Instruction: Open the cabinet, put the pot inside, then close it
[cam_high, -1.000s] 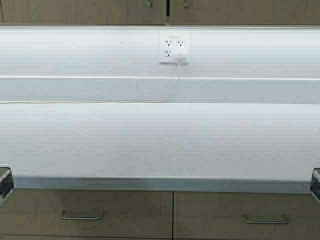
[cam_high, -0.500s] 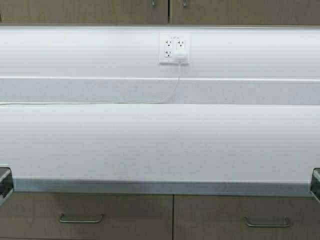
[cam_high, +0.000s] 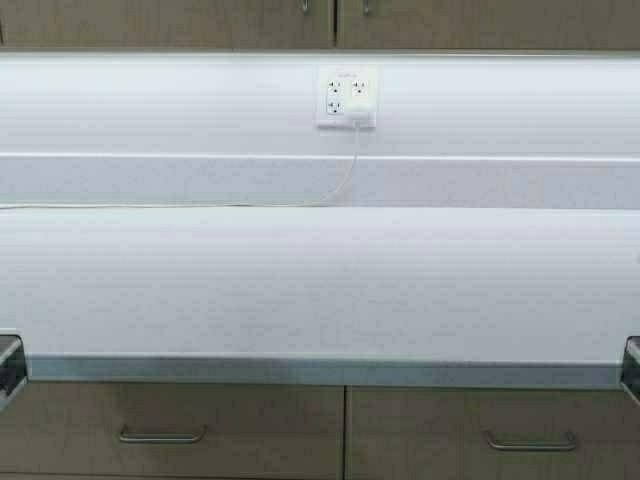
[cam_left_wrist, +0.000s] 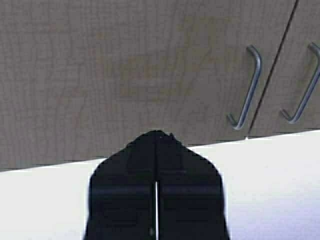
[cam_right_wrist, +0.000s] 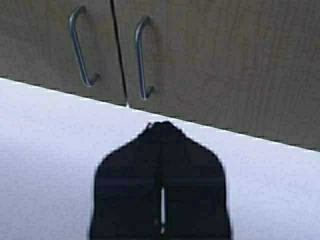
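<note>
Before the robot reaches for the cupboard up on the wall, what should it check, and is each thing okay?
1. Cabinet doors shut, ready to open: ok.
2. Door handles in sight: ok.
3. Left gripper empty: ok, shut on nothing.
4. Right gripper empty: ok, shut on nothing.
5. Pot found: not ok, it shows in no view.
6. Counter free of things in the way: ok; only a thin cable runs from the outlet.

Kitchen: countertop, wall cabinet (wood-grain), drawers.
</note>
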